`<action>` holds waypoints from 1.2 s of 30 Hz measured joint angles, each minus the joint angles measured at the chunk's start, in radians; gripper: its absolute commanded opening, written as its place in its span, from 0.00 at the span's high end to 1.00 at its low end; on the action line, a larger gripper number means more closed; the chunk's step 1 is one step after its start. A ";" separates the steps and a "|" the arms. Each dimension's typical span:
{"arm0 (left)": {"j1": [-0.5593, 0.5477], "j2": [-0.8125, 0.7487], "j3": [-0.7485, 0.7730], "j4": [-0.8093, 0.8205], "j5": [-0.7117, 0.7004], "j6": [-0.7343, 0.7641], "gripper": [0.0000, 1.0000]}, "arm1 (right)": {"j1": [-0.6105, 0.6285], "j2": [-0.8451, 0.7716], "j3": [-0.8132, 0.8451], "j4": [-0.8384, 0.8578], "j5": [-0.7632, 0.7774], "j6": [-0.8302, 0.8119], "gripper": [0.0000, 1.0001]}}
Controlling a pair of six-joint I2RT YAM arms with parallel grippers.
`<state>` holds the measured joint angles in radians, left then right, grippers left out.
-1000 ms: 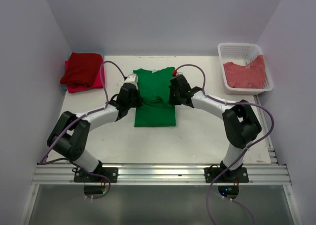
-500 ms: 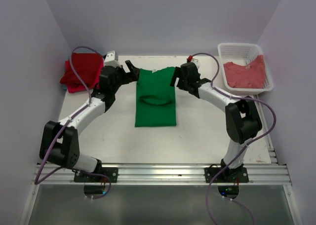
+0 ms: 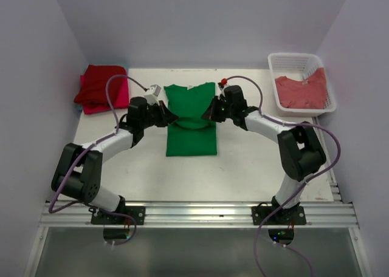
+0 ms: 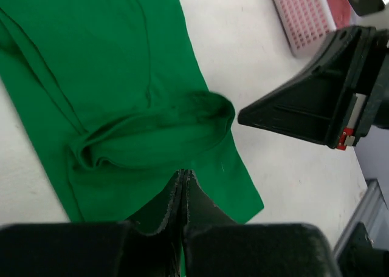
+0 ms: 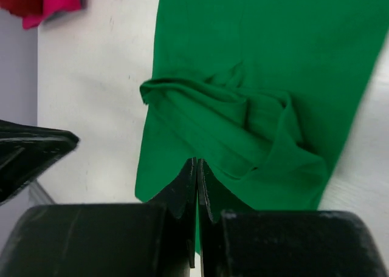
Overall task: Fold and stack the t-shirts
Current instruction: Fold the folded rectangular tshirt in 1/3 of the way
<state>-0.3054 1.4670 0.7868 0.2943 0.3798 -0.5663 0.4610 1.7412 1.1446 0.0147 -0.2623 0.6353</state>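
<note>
Across the t-shirt (image 3: 191, 140), closed left hand (image 3: 169, 115) faces closed right hand (image 3: 208, 114).

Walls: plain pale lilac wall panels (image 3: 200, 22) are enclosing three sides.
Bench: flat white bench (image 3: 243, 161) is lying evenly lit.
Edge: ribbed aluminium rail (image 3: 200, 214) is running along the near side.

Soft, even light fills the top view: the white counter (image 3: 255, 161) is bright without glare, the arms cast only faint shadows, and the walls (image 3: 200, 22) carry a lilac tint. In both wrist views the black jaws along the bottom edge are dark and out of focus, while the green t-shirt (image 4: 109, 58) is sharp, its folds gently shaded.
</note>
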 measured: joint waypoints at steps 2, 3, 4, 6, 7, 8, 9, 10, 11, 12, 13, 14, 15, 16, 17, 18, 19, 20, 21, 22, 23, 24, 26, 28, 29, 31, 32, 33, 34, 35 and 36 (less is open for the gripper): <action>-0.005 0.040 -0.018 0.014 0.059 -0.014 1.00 | 0.012 0.050 -0.002 0.021 -0.062 0.021 1.00; -0.011 0.060 -0.029 0.020 0.089 -0.021 1.00 | 0.019 0.072 -0.009 0.034 -0.084 0.029 1.00; -0.023 0.075 -0.041 0.024 0.114 -0.027 1.00 | 0.025 0.084 -0.019 0.041 -0.098 0.035 1.00; -0.071 0.093 -0.063 0.037 0.149 -0.038 1.00 | 0.039 0.098 -0.047 0.047 -0.125 0.047 1.00; -0.105 0.097 -0.072 0.041 0.168 -0.043 1.00 | 0.044 0.100 -0.057 0.047 -0.132 0.050 1.00; -0.134 0.097 -0.081 0.051 0.175 -0.049 1.00 | 0.048 0.101 -0.064 0.046 -0.140 0.053 1.00; -0.171 0.097 -0.092 0.067 0.188 -0.055 1.00 | 0.050 0.101 -0.066 0.046 -0.146 0.053 1.00; -0.205 0.097 -0.106 0.084 0.200 -0.063 1.00 | 0.051 0.101 -0.066 0.047 -0.148 0.053 1.00; -0.230 0.097 -0.121 0.100 0.209 -0.071 1.00 | 0.050 0.101 -0.066 0.049 -0.149 0.053 1.00; -0.245 0.097 -0.137 0.110 0.217 -0.078 1.00 | 0.049 0.101 -0.066 0.050 -0.148 0.053 1.00; -0.251 0.097 -0.148 0.112 0.220 -0.081 1.00 | 0.049 0.101 -0.066 0.049 -0.148 0.052 1.00; -0.252 0.101 -0.160 0.115 0.222 -0.086 1.00 | 0.049 0.101 -0.066 0.048 -0.148 0.051 1.00; -0.251 0.108 -0.169 0.117 0.221 -0.091 1.00 | 0.048 0.103 -0.064 0.047 -0.148 0.050 1.00; -0.251 0.119 -0.175 0.123 0.219 -0.096 1.00 | 0.048 0.108 -0.058 0.045 -0.148 0.048 1.00; -0.251 0.133 -0.180 0.125 0.211 -0.099 1.00 | 0.048 0.118 -0.048 0.045 -0.147 0.045 1.00; -0.251 0.146 -0.184 0.126 0.200 -0.103 1.00 | 0.048 0.128 -0.040 0.046 -0.147 0.043 1.00; -0.251 0.159 -0.190 0.126 0.185 -0.103 1.00 | 0.048 0.135 -0.033 0.045 -0.146 0.042 1.00; -0.251 0.168 -0.196 0.125 0.169 -0.103 1.00 | 0.048 0.146 -0.027 0.046 -0.147 0.040 1.00; -0.251 0.177 -0.203 0.125 0.146 -0.103 1.00 | 0.048 0.156 -0.023 0.046 -0.146 0.038 1.00; -0.251 0.185 -0.209 0.125 0.126 -0.103 1.00 | 0.048 0.165 -0.021 0.046 -0.146 0.037 1.00; -0.251 0.190 -0.215 0.125 0.101 -0.103 1.00 | 0.048 0.172 -0.020 0.046 -0.146 0.036 1.00; -0.251 0.194 -0.221 0.128 0.077 -0.103 1.00 | 0.048 0.181 -0.020 0.045 -0.146 0.035 1.00; -0.251 0.195 -0.235 0.144 0.044 -0.104 1.00 | 0.048 0.195 -0.020 0.045 -0.146 0.034 1.00; -0.252 0.193 -0.246 0.169 0.025 -0.105 1.00 | 0.048 0.199 -0.020 0.044 -0.145 0.033 1.00; -0.252 0.190 -0.249 0.176 0.015 -0.105 1.00 | 0.048 0.199 -0.020 0.043 -0.145 0.032 1.00; -0.252 0.176 -0.253 0.183 -0.004 -0.104 1.00 | 0.048 0.199 -0.017 0.042 -0.145 0.027 1.00; -0.252 0.168 -0.253 0.183 -0.013 -0.104 1.00 | 0.048 0.199 -0.016 0.042 -0.144 0.026 1.00; -0.252 0.160 -0.253 0.183 -0.018 -0.103 1.00 | 0.048 0.199 -0.016 0.042 -0.144 0.023 1.00; -0.252 0.154 -0.251 0.183 -0.021 -0.103 1.00 | 0.048 0.199 -0.016 0.042 -0.143 0.021 1.00; -0.252 0.152 -0.248 0.183 -0.021 -0.104 1.00 | 0.048 0.199 -0.016 0.042 -0.143 0.019 1.00; -0.252 0.152 -0.244 0.182 -0.019 -0.104 1.00 | 0.048 0.199 -0.016 0.042 -0.143 0.018 1.00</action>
<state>-0.5571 1.6192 0.5426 0.4767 0.3603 -0.6704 0.5095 1.9404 1.1286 0.0563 -0.4053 0.6533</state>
